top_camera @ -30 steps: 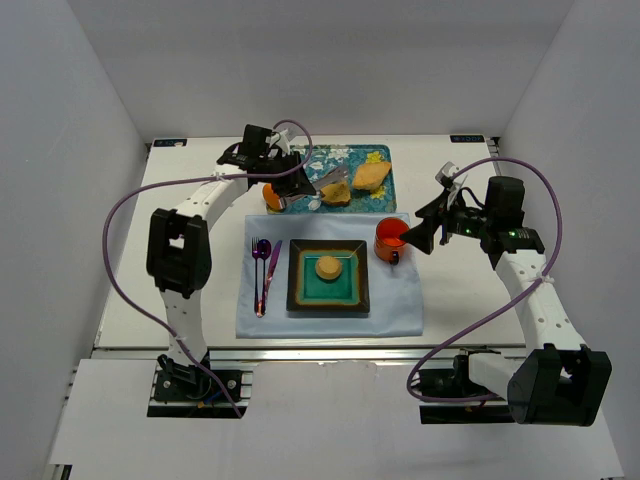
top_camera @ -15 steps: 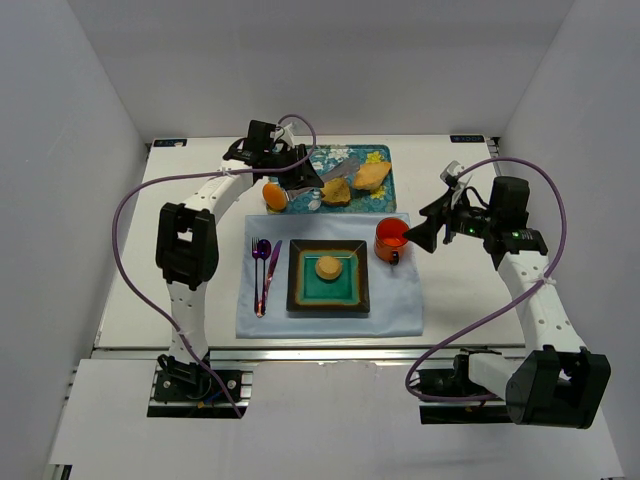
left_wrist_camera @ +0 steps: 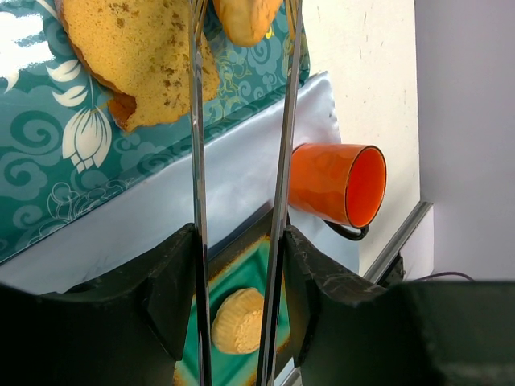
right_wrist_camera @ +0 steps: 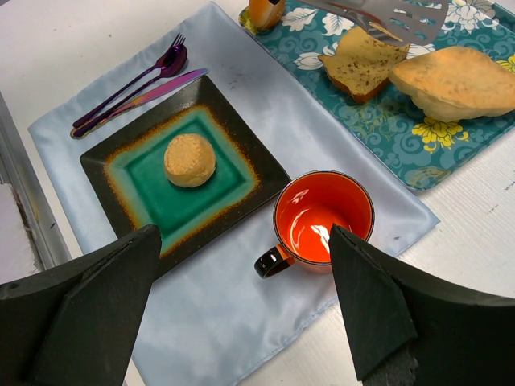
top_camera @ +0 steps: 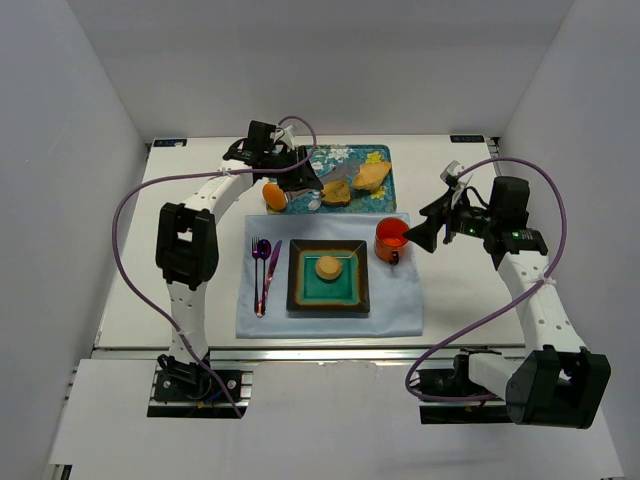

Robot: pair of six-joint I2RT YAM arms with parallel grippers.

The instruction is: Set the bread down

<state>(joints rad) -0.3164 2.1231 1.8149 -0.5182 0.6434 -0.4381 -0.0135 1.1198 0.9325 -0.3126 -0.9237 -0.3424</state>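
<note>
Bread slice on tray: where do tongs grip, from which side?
Pinch the bread slice across its opposite side edges, mid-length, coming in at a slant from the left with the tongs in the left gripper. It seems to lie flat on the tray, leaving only its edges to grip.

No text, number or brand mark is legible. Two small labels [top_camera: 170, 143] at the worktop [top_camera: 420, 160] far corners cannot be read.

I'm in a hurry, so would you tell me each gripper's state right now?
Left gripper: closed on the tongs.
Right gripper: open, empty.
</note>
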